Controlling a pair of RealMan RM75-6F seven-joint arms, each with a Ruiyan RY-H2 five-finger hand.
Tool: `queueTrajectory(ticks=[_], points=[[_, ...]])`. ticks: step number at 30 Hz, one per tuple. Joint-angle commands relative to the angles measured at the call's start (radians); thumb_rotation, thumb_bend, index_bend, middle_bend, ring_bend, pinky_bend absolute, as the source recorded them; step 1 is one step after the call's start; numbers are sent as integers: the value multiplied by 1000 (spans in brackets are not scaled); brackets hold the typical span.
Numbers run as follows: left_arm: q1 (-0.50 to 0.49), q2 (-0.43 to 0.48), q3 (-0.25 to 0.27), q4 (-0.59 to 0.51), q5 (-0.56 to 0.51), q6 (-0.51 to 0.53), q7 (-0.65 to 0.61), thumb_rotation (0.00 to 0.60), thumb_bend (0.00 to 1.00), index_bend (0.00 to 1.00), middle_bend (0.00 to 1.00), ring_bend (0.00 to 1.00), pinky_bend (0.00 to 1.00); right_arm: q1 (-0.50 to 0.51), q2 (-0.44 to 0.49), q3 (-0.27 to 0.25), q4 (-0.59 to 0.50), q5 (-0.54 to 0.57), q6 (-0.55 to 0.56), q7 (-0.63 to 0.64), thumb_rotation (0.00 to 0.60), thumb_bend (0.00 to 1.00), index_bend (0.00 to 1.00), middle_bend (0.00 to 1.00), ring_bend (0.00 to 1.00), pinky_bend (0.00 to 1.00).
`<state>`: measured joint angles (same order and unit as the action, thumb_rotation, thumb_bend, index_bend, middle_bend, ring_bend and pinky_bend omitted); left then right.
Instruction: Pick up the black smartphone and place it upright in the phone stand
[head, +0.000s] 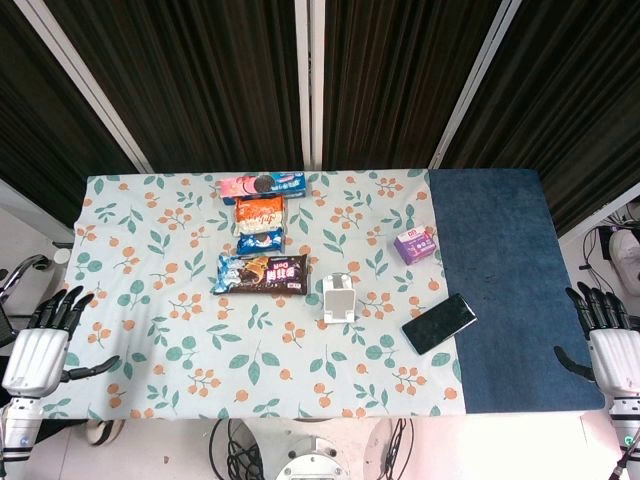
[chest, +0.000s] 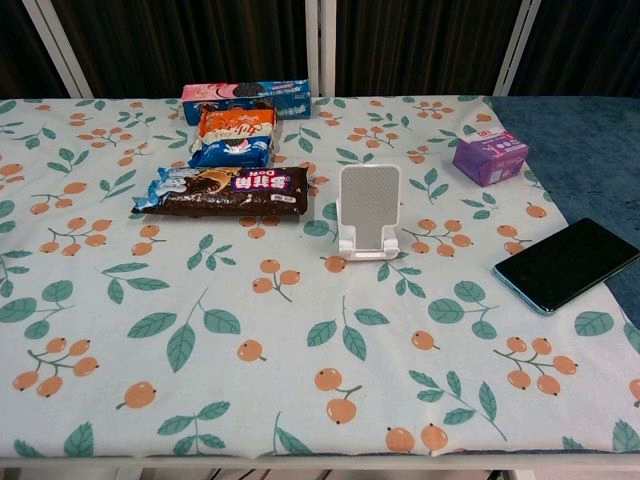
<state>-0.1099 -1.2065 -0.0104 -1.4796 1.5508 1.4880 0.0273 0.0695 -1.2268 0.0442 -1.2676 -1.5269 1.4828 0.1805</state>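
The black smartphone (head: 439, 323) (chest: 567, 264) lies flat and face up at the right edge of the floral cloth, half over the blue mat. The white phone stand (head: 339, 298) (chest: 369, 211) stands upright and unoccupied near the table's middle, left of the phone. My left hand (head: 42, 340) hangs off the table's left side with fingers spread, holding nothing. Off the right side, my right hand (head: 607, 340) is likewise spread and holds nothing. Neither hand shows in the chest view.
A dark chocolate snack pack (head: 261, 273) (chest: 222, 191) lies left of the stand. Behind it sit an orange and blue snack bag (head: 260, 222) (chest: 234, 136) and a long biscuit box (head: 263, 184) (chest: 246, 100). A small purple box (head: 415, 244) (chest: 489, 156) rests beyond the phone.
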Motion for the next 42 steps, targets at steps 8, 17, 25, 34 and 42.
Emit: queueTrajectory(ticks=[8, 17, 25, 34, 42], points=[[-4, 2, 1, -4, 4, -4, -1, 295, 0, 106, 40, 49, 138, 3, 8, -1, -11, 1, -8, -10, 600, 153, 0, 0, 0, 0], [-9, 4, -1, -11, 5, -10, -1, 294, 0, 107, 40, 49, 138, 23, 56, -15, -54, -40, -19, -69, 600, 150, 0, 0, 0, 0], [-15, 0, -1, -9, 4, -21, 6, 301, 0, 107, 40, 50, 138, 153, 252, -64, -264, -86, -276, -367, 600, 39, 0, 0, 0, 0], [-12, -5, 9, -10, 5, -26, 6, 313, 0, 107, 40, 50, 138, 322, 245, -63, -288, -103, -535, -569, 600, 19, 0, 0, 0, 0], [-5, -6, 13, -6, 1, -23, -1, 318, 0, 107, 40, 49, 138, 383, 159, -38, -265, -54, -603, -601, 600, 15, 0, 0, 0, 0]])
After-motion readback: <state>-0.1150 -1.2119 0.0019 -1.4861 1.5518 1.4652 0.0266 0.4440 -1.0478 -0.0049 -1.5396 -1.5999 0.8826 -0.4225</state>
